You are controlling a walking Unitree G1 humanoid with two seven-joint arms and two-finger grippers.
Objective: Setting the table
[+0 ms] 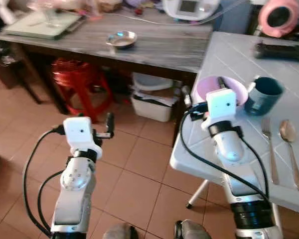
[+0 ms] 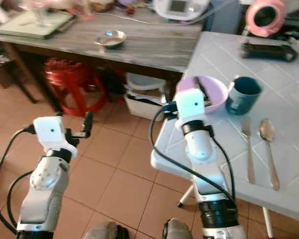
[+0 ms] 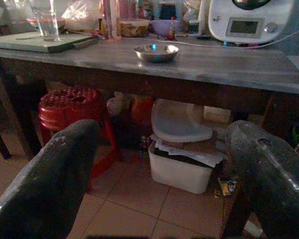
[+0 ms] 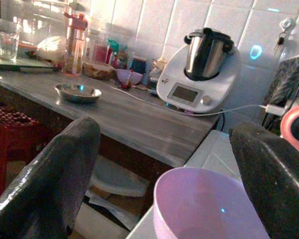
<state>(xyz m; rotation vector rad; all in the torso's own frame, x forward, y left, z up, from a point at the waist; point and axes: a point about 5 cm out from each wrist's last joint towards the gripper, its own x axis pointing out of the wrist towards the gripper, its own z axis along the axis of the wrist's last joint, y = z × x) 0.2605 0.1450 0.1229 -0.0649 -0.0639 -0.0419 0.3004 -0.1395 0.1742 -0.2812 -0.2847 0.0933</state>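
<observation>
Left eye view: the white worktop (image 1: pixel 239 55) takes the right side of the frame. On it the pink bowl (image 1: pixel 207 87) sits near the front left corner, with the teal mug (image 1: pixel 263 95) just beside it to the right. Lower right lie a fork (image 1: pixel 269 144) and a spoon (image 1: pixel 290 149), side by side and apart. The right gripper (image 1: pixel 221 83) reaches from the lower right up over the bowl, one black finger showing above the bowl's hollow. The left gripper (image 1: pixel 109 124) hangs at left centre over the tiled floor (image 1: pixel 139 169).

Right eye view: across the top runs a grey worktop (image 2: pixel 154 42) with a small steel dish (image 2: pixel 110 38) on it; a red stool (image 2: pixel 70 79) and a white bin (image 2: pixel 147 97) stand beneath it.

Left wrist view: the two black fingers (image 3: pixel 50 184) stand wide apart at the lower corners, nothing between them. Beyond are the grey worktop, the steel dish at top centre and a glass (image 3: pixel 46 22) at upper left.

Right wrist view: the fingers (image 4: pixel 45 179) are spread wide, with the pink bowl at the bottom centre between them; whether either one touches the rim is hard to say. A white kitchen machine (image 4: pixel 199 69) stands at the upper centre.
</observation>
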